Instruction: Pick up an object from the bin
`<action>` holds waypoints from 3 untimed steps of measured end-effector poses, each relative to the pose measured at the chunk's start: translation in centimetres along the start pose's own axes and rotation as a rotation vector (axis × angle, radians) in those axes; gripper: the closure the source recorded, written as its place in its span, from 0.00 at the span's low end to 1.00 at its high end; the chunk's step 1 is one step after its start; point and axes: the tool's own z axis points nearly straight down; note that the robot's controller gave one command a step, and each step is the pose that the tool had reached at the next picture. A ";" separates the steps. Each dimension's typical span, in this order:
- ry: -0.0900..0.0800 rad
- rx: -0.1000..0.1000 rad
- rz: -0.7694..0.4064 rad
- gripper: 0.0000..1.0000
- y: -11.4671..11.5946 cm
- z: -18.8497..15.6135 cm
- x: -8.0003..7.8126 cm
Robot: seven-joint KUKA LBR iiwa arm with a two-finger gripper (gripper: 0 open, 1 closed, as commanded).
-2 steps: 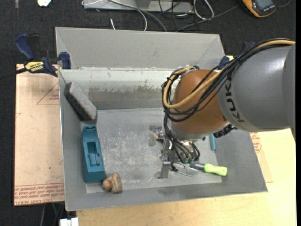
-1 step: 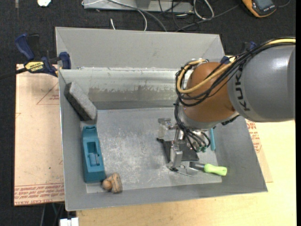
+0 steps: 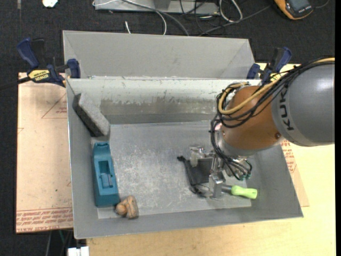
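The object nearest the gripper is a small green-handled tool (image 3: 244, 192), lying flat on the bin floor in the front right area, its handle pointing toward the right wall. The gripper (image 3: 206, 176) sits low over the floor just to the left of this tool, touching it or very nearly so; the exact contact cannot be determined. A dark shape lies directly under the gripper, and it cannot be determined whether this is a loose item or part of the robot. Whether the gripper is released or clenched cannot be told from this view, and nothing is visibly grasped. The orange wrist cover (image 3: 248, 124) and its cables hang above, hiding the floor behind them. Well apart, along the left wall of the bin (image 3: 186, 221), lie a blue tape dispenser (image 3: 104, 176), a tan lump (image 3: 128, 207) at its front end, and a black bar (image 3: 90, 120) in the rear left corner. Judged step: the arm is at grasp height, at the point of closing, and no lift has begun. The next move calls for a firm closure on one item, then a straight vertical lift clear of the right wall.
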 end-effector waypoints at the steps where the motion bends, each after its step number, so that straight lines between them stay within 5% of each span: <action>1: -0.005 0.002 -0.014 0.00 -1.7 0.8 -3.0; 2: 0.002 -0.001 0.070 1.00 -2.0 0.8 -1.9; 3: 0.002 -0.001 0.071 1.00 -2.0 0.8 -1.9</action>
